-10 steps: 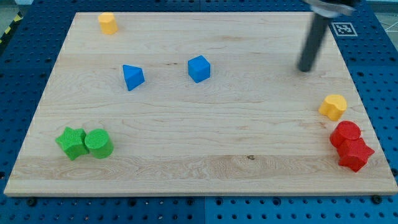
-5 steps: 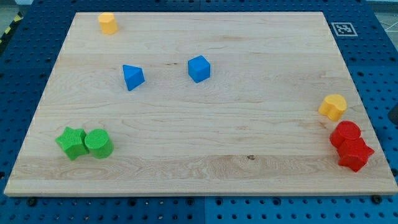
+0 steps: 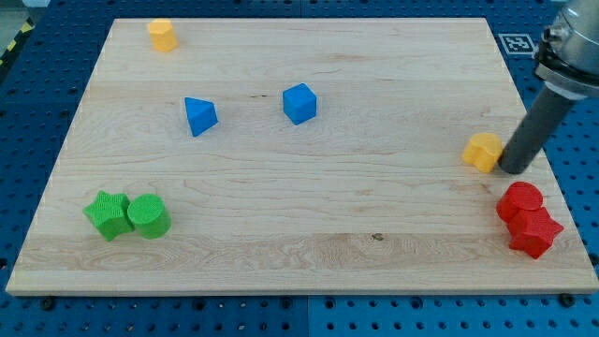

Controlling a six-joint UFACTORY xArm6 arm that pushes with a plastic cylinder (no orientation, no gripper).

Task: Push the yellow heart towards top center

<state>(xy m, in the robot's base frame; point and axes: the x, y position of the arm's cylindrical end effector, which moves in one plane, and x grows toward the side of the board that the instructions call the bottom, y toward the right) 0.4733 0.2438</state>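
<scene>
The yellow heart [image 3: 484, 151] lies on the wooden board [image 3: 299, 215] near the view's right edge, about mid-height. My tip [image 3: 512, 169] stands just to the right of the heart, touching or almost touching its right side. The dark rod rises from there toward the view's upper right. The heart sits a little above and left of the red blocks.
A red round block [image 3: 520, 199] and a red star-like block [image 3: 534, 230] sit at the lower right. A blue cube [image 3: 299, 103] and a blue triangle [image 3: 199, 116] lie upper centre-left. A yellow block [image 3: 162, 34] is at top left. Green star [image 3: 108, 214] and green cylinder [image 3: 148, 215] at lower left.
The rod left the view to the right, then came back in beside the yellow heart. The heart has shifted a little left and up from its earlier spot.
</scene>
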